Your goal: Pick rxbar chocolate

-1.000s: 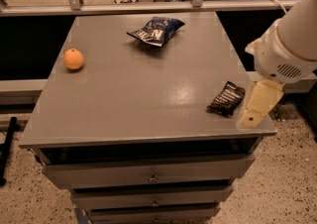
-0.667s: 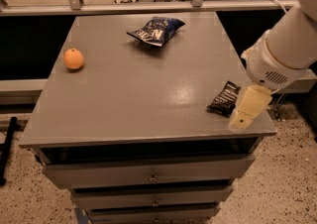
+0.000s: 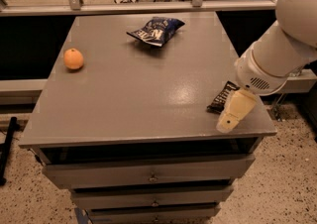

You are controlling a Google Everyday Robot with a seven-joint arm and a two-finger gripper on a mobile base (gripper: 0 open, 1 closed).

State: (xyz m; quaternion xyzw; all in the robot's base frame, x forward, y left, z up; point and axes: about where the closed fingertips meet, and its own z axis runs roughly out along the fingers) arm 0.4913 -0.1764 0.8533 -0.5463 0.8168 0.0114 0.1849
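Claw (image 3: 231, 118) hangs at the front right corner of the table (image 3: 143, 94), overlapping the right edge of the rxbar chocolate (image 3: 221, 98). The bar's left side is open, with wide bare tabletop across the middle. Orange (image 3: 73, 59) at the left edge and chip bag (image 3: 156, 30) at the back centre are both well apart. A rail (image 3: 148, 6) blocks the far edge.
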